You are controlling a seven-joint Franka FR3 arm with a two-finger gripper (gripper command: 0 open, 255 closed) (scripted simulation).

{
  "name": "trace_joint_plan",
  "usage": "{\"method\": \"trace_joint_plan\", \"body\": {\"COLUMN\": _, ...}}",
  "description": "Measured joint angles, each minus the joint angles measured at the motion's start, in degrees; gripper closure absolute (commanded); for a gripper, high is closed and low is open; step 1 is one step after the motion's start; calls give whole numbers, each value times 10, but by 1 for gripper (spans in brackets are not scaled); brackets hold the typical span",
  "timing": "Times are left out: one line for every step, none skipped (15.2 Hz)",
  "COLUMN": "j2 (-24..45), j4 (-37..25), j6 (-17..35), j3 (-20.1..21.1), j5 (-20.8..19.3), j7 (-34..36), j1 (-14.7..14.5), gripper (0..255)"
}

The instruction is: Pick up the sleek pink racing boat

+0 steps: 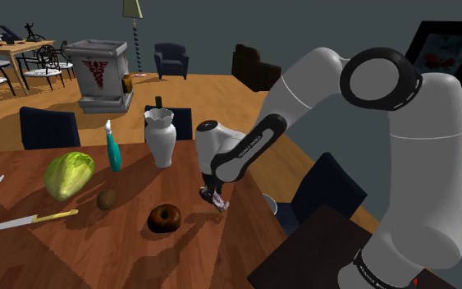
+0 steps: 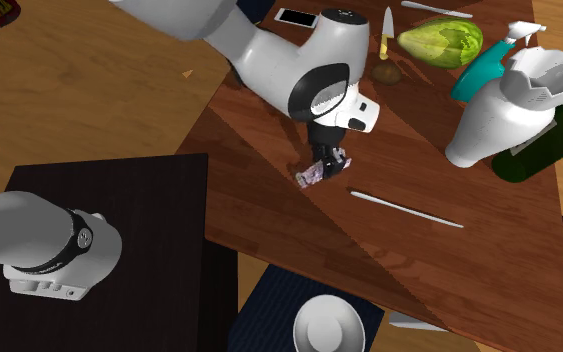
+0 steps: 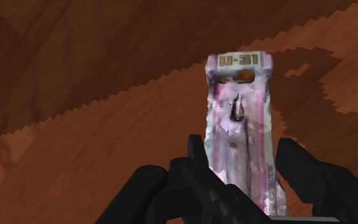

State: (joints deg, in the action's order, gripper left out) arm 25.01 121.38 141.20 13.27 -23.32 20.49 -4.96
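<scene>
The pink and white racing boat point(image 3: 241, 127), marked U-31 on its far end, is held a little above the brown wooden table point(image 3: 75, 76). My black gripper point(image 3: 244, 162) is shut on it, one finger pressed against each long side. In the shoulder view the gripper point(image 1: 215, 195) points straight down near the table's right edge, and the boat point(image 1: 221, 204) sticks out below the fingers a little above the table. In the second exterior view the boat point(image 2: 313, 173) shows under the gripper point(image 2: 329, 160).
A chocolate doughnut point(image 1: 165, 217) lies just left of the gripper. Further left are a kiwi point(image 1: 106, 199), a cabbage point(image 1: 68, 174) and a knife point(image 1: 24, 221). A white vase point(image 1: 161, 136) and a teal spray bottle point(image 1: 112, 148) stand behind. A thin utensil point(image 2: 404, 208) lies near the boat.
</scene>
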Motion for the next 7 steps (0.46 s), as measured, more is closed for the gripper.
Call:
{"method": "trace_joint_plan", "body": {"j2": -7, "j4": 0, "j6": -7, "j3": 3, "j5": 5, "j7": -4, "j1": 2, "gripper": 255}}
{"method": "trace_joint_plan", "body": {"j2": -14, "j4": 1, "j6": -12, "j3": 5, "j5": 8, "j7": -7, "j1": 3, "gripper": 255}}
{"method": "trace_joint_plan", "body": {"j2": -20, "j4": 1, "j6": -18, "j3": 7, "j5": 12, "j7": -10, "j1": 4, "gripper": 255}}
{"method": "trace_joint_plan", "body": {"j2": -25, "j4": 0, "j6": -23, "j3": 9, "j5": 15, "j7": -12, "j1": 5, "gripper": 255}}
{"method": "trace_joint_plan", "body": {"j2": -32, "j4": 2, "j6": -28, "j3": 11, "j5": 19, "j7": -15, "j1": 6, "gripper": 255}}
{"method": "trace_joint_plan", "body": {"j2": -38, "j4": 3, "j6": -33, "j3": 12, "j5": 22, "j7": -19, "j1": 8, "gripper": 255}}
{"method": "trace_joint_plan", "body": {"j2": -42, "j4": 2, "j6": -37, "j3": 14, "j5": 25, "j7": -21, "j1": 9, "gripper": 255}}
